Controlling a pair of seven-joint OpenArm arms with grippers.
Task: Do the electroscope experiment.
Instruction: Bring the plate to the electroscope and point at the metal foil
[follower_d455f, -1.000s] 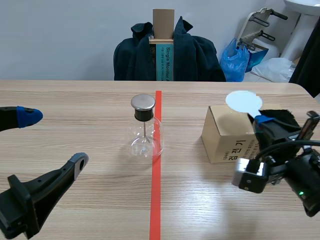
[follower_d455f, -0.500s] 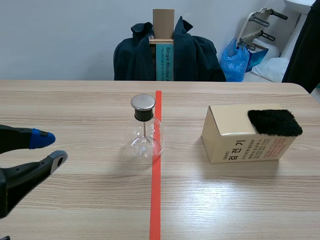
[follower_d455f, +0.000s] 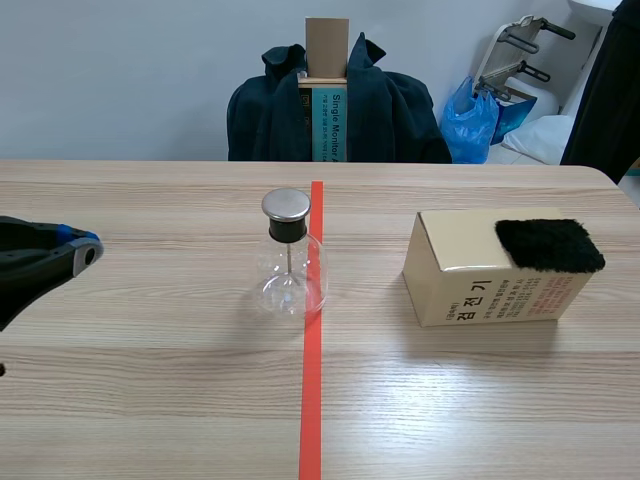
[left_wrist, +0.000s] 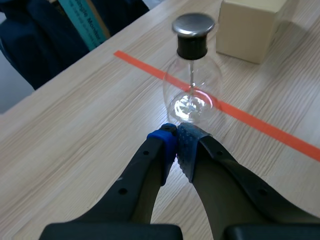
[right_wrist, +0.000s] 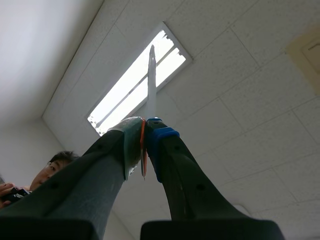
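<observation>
The electroscope (follower_d455f: 290, 262), a clear glass flask with a metal cap and a thin rod inside, stands on the table beside the red tape line. My left gripper (follower_d455f: 88, 250) is at the table's left, shut with nothing in it. In the left wrist view its pads meet (left_wrist: 176, 145) just short of the flask (left_wrist: 192, 95). My right gripper (right_wrist: 145, 145) points up at the ceiling, shut on a thin white disc (right_wrist: 151, 85) seen edge-on. It is outside the scene view. A black fur cloth (follower_d455f: 548, 245) lies on a cardboard box (follower_d455f: 460, 270).
A chair draped with a dark coat (follower_d455f: 270, 115) stands behind the table's far edge. A blue bag (follower_d455f: 478, 118) sits on the floor at the back right. A person's head (right_wrist: 55, 165) shows beside my right gripper, under a ceiling light (right_wrist: 135, 85).
My left gripper has gone from wide open to shut and drawn back to the left. My right arm, with the white disc, has lifted from beside the box and left the scene view.
</observation>
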